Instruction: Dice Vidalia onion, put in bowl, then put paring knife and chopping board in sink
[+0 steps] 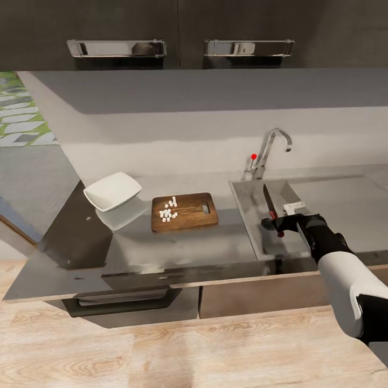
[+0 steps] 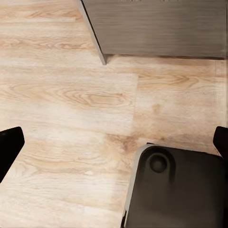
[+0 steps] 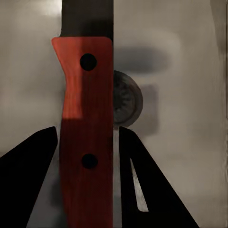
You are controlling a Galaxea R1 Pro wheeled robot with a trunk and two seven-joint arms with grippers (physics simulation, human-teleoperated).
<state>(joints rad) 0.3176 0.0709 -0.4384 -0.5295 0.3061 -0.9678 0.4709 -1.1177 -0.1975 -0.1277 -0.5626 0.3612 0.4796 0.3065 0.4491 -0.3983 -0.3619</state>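
My right gripper [image 1: 278, 223] is shut on the paring knife [image 1: 268, 203] and holds it above the sink [image 1: 245, 207], dark blade pointing toward the faucet. In the right wrist view the reddish handle [image 3: 88, 133] runs between the black fingers [image 3: 152, 190], with the round drain [image 3: 127, 100] beneath. The dark brown chopping board [image 1: 194, 218] lies on the countertop [image 1: 161, 253] left of the sink, with small white onion dice [image 1: 168, 210] on it. The white bowl [image 1: 112, 191] stands left of the board. No whole onion is visible. My left gripper [image 2: 114, 142] hangs open over the floor.
A chrome faucet [image 1: 271, 148] with a red knob [image 1: 253, 157] stands behind the sink, and the drainboard [image 1: 345, 199] stretches to its right. Wall cabinets with bar handles [image 1: 116, 48] hang above. Below my left gripper are wooden floor [image 2: 71, 95], a dark cabinet [image 2: 156, 26] and my dark base [image 2: 175, 190].
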